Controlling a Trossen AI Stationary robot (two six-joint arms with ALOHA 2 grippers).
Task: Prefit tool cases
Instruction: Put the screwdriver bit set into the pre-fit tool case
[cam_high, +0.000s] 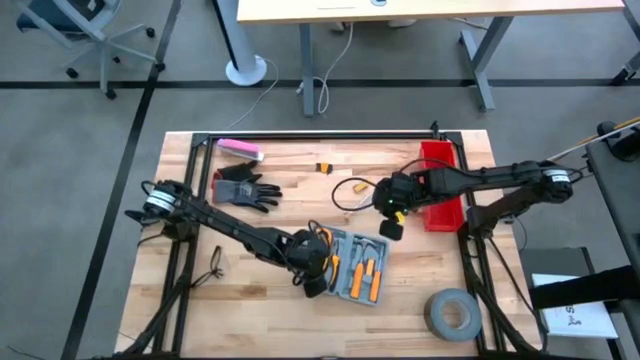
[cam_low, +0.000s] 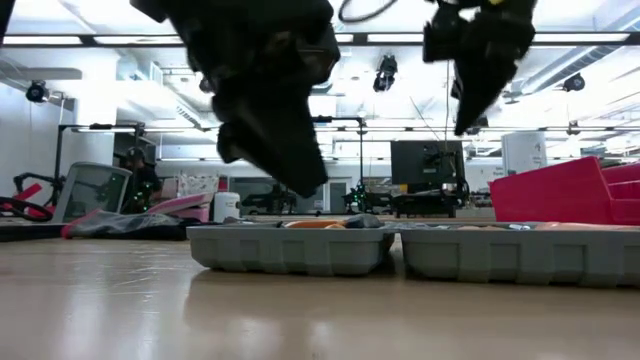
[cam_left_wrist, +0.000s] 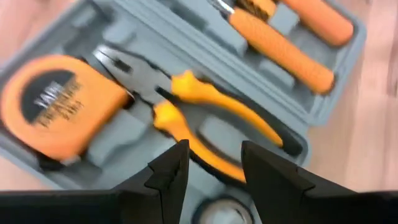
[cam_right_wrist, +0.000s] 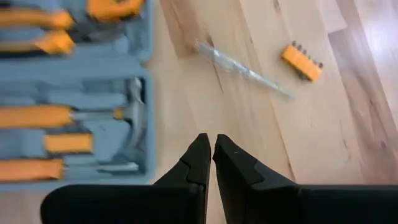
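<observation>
The grey-blue tool case (cam_high: 384, 246) lies open on the wooden table, both halves (cam_low: 290, 250) flat. Its moulded slots (cam_left_wrist: 124, 140) hold yellow-handled pliers (cam_left_wrist: 205, 106), an orange tape measure (cam_left_wrist: 53, 102), an orange-handled claw hammer and an orange-handled screwdriver. My left gripper (cam_left_wrist: 211, 168) hangs open just above the pliers' handles, over the case's left half (cam_high: 315, 265), clear of it in the low view (cam_low: 300, 180). My right gripper (cam_right_wrist: 208, 155) is shut on nothing and raised over bare wood right of the case's far end (cam_high: 390, 218); the case's edge (cam_right_wrist: 106, 99) shows beside it.
A red bin (cam_high: 440, 185) stands at the right edge and a grey tape roll (cam_high: 452, 312) at the near right. Black gloves (cam_high: 245, 190) and a pink object (cam_high: 240, 150) lie far left. An orange bit holder (cam_right_wrist: 301, 62) and a clear rod (cam_right_wrist: 242, 68) lie beyond the case.
</observation>
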